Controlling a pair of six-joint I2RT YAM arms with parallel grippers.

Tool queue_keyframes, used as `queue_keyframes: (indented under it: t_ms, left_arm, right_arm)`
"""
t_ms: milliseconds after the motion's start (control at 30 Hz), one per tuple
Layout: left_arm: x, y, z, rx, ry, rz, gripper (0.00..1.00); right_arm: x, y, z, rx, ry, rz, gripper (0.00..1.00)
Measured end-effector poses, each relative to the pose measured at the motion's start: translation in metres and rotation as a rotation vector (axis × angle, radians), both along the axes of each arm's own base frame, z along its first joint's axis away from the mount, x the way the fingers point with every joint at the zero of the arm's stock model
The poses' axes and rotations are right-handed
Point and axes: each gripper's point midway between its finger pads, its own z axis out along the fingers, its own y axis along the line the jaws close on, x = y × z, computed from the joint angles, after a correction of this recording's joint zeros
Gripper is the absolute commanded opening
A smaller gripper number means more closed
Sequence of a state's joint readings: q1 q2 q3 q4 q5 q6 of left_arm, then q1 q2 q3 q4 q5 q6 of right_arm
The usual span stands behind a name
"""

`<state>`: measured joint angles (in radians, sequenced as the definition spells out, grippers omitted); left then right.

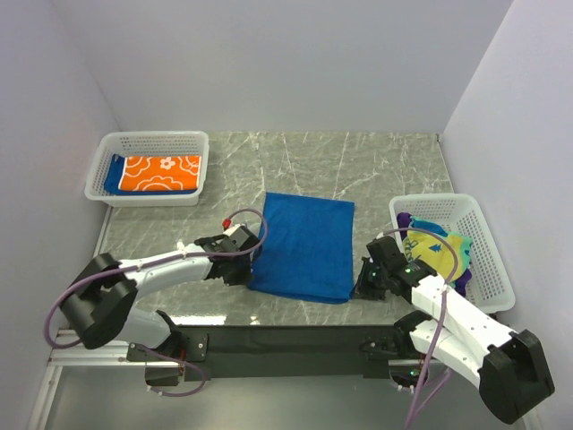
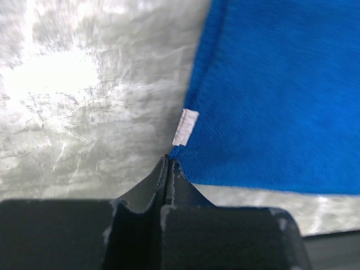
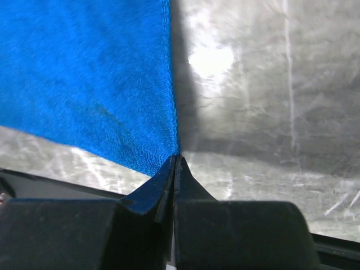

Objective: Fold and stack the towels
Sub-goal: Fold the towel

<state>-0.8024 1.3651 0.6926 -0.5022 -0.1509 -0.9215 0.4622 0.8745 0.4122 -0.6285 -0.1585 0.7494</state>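
Left gripper (image 2: 169,161) is pinched shut on the near-left corner of the blue towel (image 1: 304,244), right by its white tag (image 2: 185,127); my right gripper (image 3: 176,158) clamps the near-right corner the same way. I see the towel lying flat mid-table (marble top (image 1: 269,157)). An orange flowered towel (image 1: 161,173) sits in the far-left basket (image 1: 152,137). Bunched towels (image 1: 434,251) fill the right basket (image 1: 491,264).

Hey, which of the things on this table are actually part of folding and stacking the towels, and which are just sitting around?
Part of the job:
- blue towel, its near corners pinched by the left hand and right hand
- orange flowered towel
- crumpled towels in the right basket
- left basket
- right basket

Just lying about:
- marble table
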Motion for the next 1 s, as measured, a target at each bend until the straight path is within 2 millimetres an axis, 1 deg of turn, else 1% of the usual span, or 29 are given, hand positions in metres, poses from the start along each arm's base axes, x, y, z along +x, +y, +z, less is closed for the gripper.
queue_keyframes:
  t_ms: [67,200,300,467,533,567,600,633,667,700,733,767,800,833,900,933,967,1000]
  left_arm:
    - [-0.002,-0.001,-0.007,0.012,0.025,-0.004,0.01]
    - [0.002,-0.005,-0.008,0.000,0.022,-0.007,0.01]
    - [0.002,-0.006,-0.008,-0.006,0.027,-0.007,0.01]
    - [0.002,-0.006,-0.007,-0.010,0.028,-0.006,0.01]
    - [0.002,-0.006,-0.006,-0.012,0.026,-0.006,0.03]
    - [0.001,-0.005,-0.006,-0.012,0.027,-0.007,0.09]
    - [0.000,-0.004,-0.006,-0.009,0.029,-0.009,0.13]
    - [-0.003,-0.002,-0.007,-0.005,0.033,-0.011,0.16]
    - [-0.005,0.001,-0.006,-0.003,0.036,-0.010,0.23]
    - [-0.008,0.004,-0.006,0.001,0.040,-0.011,0.27]
    - [-0.011,0.006,-0.005,0.005,0.044,-0.012,0.33]
    - [-0.014,0.009,-0.003,0.007,0.046,-0.012,0.46]
    - [-0.016,0.012,-0.001,0.008,0.044,-0.014,0.53]
    - [-0.018,0.014,0.003,0.004,0.043,-0.009,0.68]
    - [-0.020,0.017,0.013,-0.004,0.026,-0.004,0.81]
    - [-0.020,0.019,0.020,-0.011,0.012,-0.001,0.86]
    - [-0.020,0.021,0.027,-0.013,0.000,0.002,0.90]
    - [-0.017,0.020,0.036,-0.019,-0.018,0.001,0.90]
  right_arm:
    - [-0.004,-0.002,-0.005,-0.010,0.026,-0.008,0.00]
    - [-0.006,-0.003,-0.010,-0.035,0.048,-0.010,0.03]
    - [-0.010,-0.002,-0.015,-0.052,0.072,-0.001,0.10]
    - [-0.018,0.002,-0.019,-0.065,0.098,0.035,0.14]
    - [-0.020,0.004,-0.019,-0.065,0.097,0.048,0.14]
    - [-0.021,0.004,-0.018,-0.065,0.098,0.051,0.15]
    - [-0.022,0.004,-0.018,-0.067,0.100,0.053,0.19]
    - [-0.023,0.003,-0.017,-0.072,0.101,0.053,0.27]
    - [-0.023,0.001,-0.016,-0.078,0.100,0.050,0.31]
    - [-0.023,0.000,-0.013,-0.086,0.097,0.049,0.35]
    - [-0.021,-0.001,-0.008,-0.090,0.088,0.048,0.42]
    - [-0.018,-0.001,-0.002,-0.096,0.074,0.047,0.44]
    - [-0.013,0.000,0.006,-0.096,0.053,0.047,0.47]
    - [-0.007,0.001,0.014,-0.098,0.027,0.048,0.48]
    - [0.007,0.004,0.031,-0.100,-0.029,0.049,0.49]
    - [0.016,0.005,0.040,-0.102,-0.065,0.051,0.49]
    - [0.026,0.006,0.049,-0.104,-0.098,0.048,0.49]
    - [0.034,0.007,0.056,-0.106,-0.124,0.050,0.49]
